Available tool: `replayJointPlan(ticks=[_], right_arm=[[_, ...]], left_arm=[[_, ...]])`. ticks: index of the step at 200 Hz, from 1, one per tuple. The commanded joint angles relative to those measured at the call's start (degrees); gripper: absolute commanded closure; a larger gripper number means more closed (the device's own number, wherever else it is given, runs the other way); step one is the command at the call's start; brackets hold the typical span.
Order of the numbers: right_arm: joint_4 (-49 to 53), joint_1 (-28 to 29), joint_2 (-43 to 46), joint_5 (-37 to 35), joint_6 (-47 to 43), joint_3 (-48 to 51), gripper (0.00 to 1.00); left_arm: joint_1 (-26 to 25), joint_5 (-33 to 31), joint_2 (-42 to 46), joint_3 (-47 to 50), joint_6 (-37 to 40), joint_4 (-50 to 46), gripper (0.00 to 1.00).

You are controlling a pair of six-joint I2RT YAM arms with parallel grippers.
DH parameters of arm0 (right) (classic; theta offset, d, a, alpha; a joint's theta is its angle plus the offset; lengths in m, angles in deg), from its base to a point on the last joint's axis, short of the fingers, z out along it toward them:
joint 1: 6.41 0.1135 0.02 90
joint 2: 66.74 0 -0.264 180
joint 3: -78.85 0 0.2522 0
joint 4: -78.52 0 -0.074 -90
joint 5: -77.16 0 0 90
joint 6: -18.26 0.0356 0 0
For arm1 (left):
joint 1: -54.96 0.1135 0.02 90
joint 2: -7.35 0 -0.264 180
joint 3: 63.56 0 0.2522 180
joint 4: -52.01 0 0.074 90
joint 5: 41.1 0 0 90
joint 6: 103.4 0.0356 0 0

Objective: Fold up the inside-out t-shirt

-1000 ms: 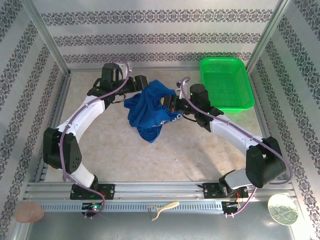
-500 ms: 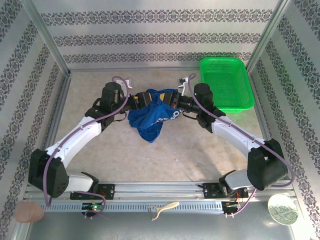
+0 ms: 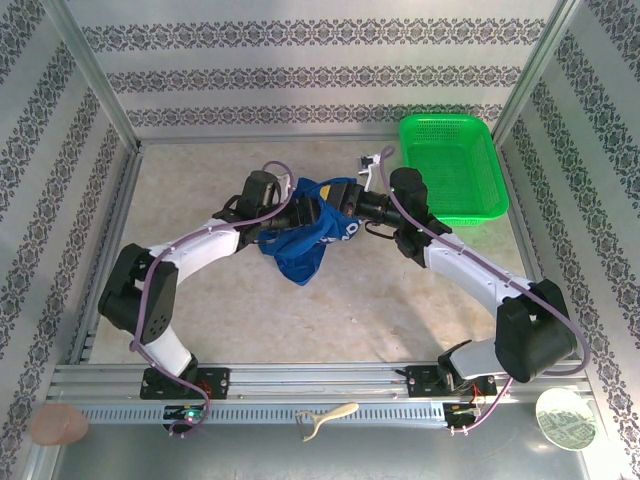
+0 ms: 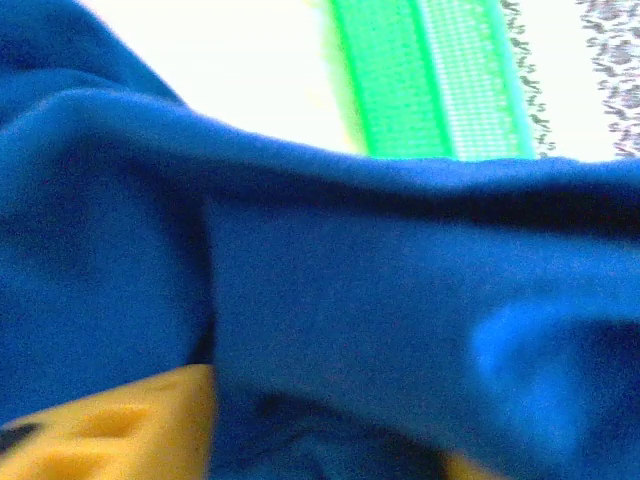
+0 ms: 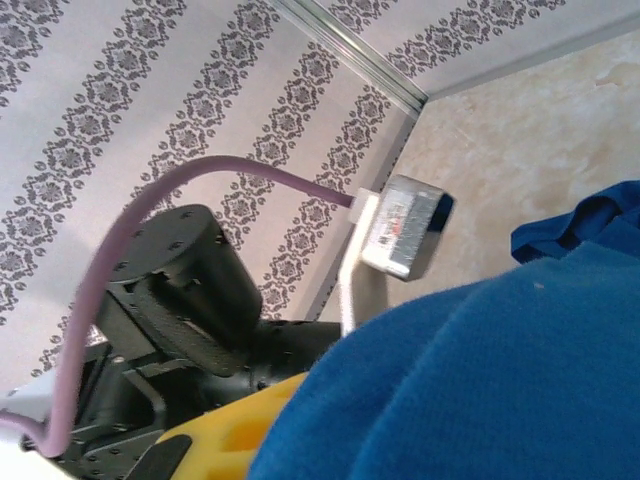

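Items: one blue t-shirt (image 3: pixel 298 252), one green basket (image 3: pixel 450 168).

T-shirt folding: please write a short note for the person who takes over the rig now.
Right gripper: jaws shut on the t-shirt, which hangs bunched between both grippers.
Left gripper: pushed into the cloth from the other side; jaws hidden, grip unclear.
Done: nothing folded yet.
Left: spread the shirt flat, then fold it.
Green basket stands at the far right, apart from the shirt.

Overhead wide; both wrist views close on t-shirt (image 4: pixel 350 300).
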Motion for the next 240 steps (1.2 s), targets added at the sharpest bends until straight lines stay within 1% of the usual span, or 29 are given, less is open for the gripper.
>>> replayJointPlan(ticks=[1, 12, 13, 33, 46, 71, 77, 80, 81, 85, 90, 98, 105, 114, 126, 137, 153, 169, 186, 200, 218, 240], right_arm=[[-6.5, -1.8, 3.2, 1.1, 2.5, 1.9, 1.00], [-7.3, -3.2, 4.2, 0.3, 3.5, 4.3, 1.00], [-7.4, -3.4, 4.3, 0.3, 3.5, 4.6, 1.00], [-9.5, -6.0, 5.1, -1.7, 5.0, 9.2, 1.00], [-10.2, -7.1, 4.6, -4.1, 5.5, 11.8, 1.00], [-11.4, -7.5, 0.5, -7.0, 5.8, 14.0, 1.00], [-11.3, -7.4, -0.8, -7.3, 5.6, 13.8, 0.90], [-11.2, -7.4, -1.4, -7.4, 5.5, 13.8, 0.81], [-11.1, -7.4, -1.6, -7.4, 5.4, 13.7, 0.80], [-10.8, -7.5, -2.2, -7.5, 5.1, 13.6, 0.67], [-10.0, -7.5, -2.7, -7.6, 4.6, 13.3, 0.55], [-8.1, -7.6, -2.7, -8.0, 3.4, 13.2, 0.44], [-6.2, -7.5, -1.6, -8.8, 2.5, 13.4, 0.40], [-4.0, -7.5, 0.8, -10.1, 1.5, 14.3, 0.39], [-0.5, -7.3, 5.4, -11.8, -0.1, 15.2, 0.39], [5.0, -6.4, 10.4, -14.3, -2.5, 15.1, 0.40], [14.4, -3.3, 17.0, -19.8, -7.3, 12.9, 0.41], [19.7, 0.4, 19.7, -23.5, -10.5, 9.9, 0.41], [20.8, 3.7, 18.7, -24.8, -11.5, 6.4, 0.37], [21.0, 5.8, 15.6, -25.0, -12.5, 3.0, 0.33], [21.0, 7.4, 10.3, -25.1, -14.3, -1.4, 0.32], [20.4, 7.8, 3.3, -24.3, -15.2, -5.5, 0.31]], left_arm=[[-0.1, 7.2, -0.3, 0.2, -5.8, 15.1, 0.81], [0.8, 8.3, 1.0, 1.4, -7.7, 20.0, 0.99], [1.0, 8.4, 1.3, 1.5, -7.9, 20.4, 1.00], [3.6, 11.1, 5.3, 4.7, -11.2, 28.3, 1.00], [5.2, 14.2, 7.8, 6.7, -13.0, 32.5, 1.00], [7.8, 19.5, 10.6, 10.1, -17.0, 41.7, 1.00], [8.3, 20.6, 10.8, 10.8, -18.4, 44.2, 1.00], [8.6, 21.0, 10.8, 11.1, -19.1, 45.4, 1.00], [8.7, 21.2, 10.8, 11.2, -19.3, 45.7, 1.00], [9.0, 21.6, 10.8, 11.6, -20.3, 47.2, 1.00], [9.4, 22.1, 10.6, 11.9, -21.6, 48.9, 1.00], [9.9, 22.7, 10.3, 12.2, -23.2, 51.3, 1.00], [10.4, 23.1, 10.0, 12.3, -24.6, 52.6, 1.00], [10.7, 23.3, 9.7, 12.4, -25.4, 53.3, 1.00], [10.9, 23.4, 9.5, 12.2, -25.5, 53.1, 1.00], [10.9, 23.5, 9.4, 11.9, -25.5, 52.3, 1.00], [11.0, 23.6, 9.5, 11.6, -25.3, 51.3, 1.00], [11.0, 23.6, 9.9, 11.4, -24.2, 49.4, 1.00], [11.0, 23.6, 10.6, 11.6, -22.9, 47.5, 1.00], [11.0, 23.5, 10.9, 11.8, -22.4, 46.6, 1.00], [10.9, 23.4, 11.2, 11.8, -22.4, 46.1, 1.00], [10.9, 23.3, 11.7, 11.4, -22.0, 45.0, 1.00]])
